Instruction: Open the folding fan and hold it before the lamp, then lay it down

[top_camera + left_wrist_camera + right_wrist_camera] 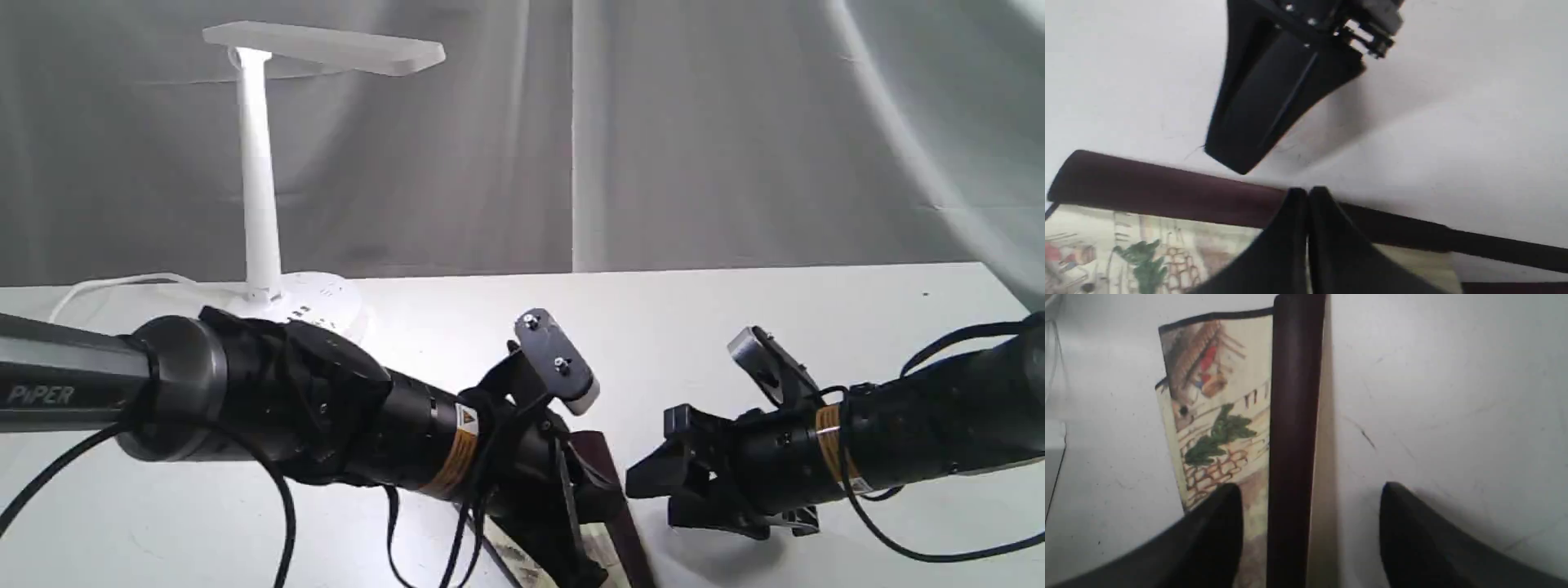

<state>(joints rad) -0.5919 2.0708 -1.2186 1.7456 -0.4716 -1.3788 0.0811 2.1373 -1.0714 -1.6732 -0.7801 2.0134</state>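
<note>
The folding fan [1220,416] lies on the white table [735,327], only partly spread; a few painted pleats show a green tree, brickwork and a red figure, with black edging at the paper's end; its maroon guard [1294,416] lies straight alongside them.

The left pincer [1306,194] has both fingers pressed flat together with no gap; its tips sit at the edge of the guard, over the painted paper; I cannot tell whether any leaf is nipped between them.

The right pincer [1310,488] stands with its fingers partly apart, holding nothing; the guard runs lengthwise through the gap, nearer one finger [1208,539] than the other; that nearer finger is over the painted pleats, contact not discernible; the other finger is over bare table.

The two pincers point tip toward tip across the guard, near each other but apart.

The lamp [260,188] stands upright, well apart from both pincers, beyond the left arm [245,392] on the left pincer's side; its flat head is level; its white cord [106,286] leaves the round base [331,296].
</note>
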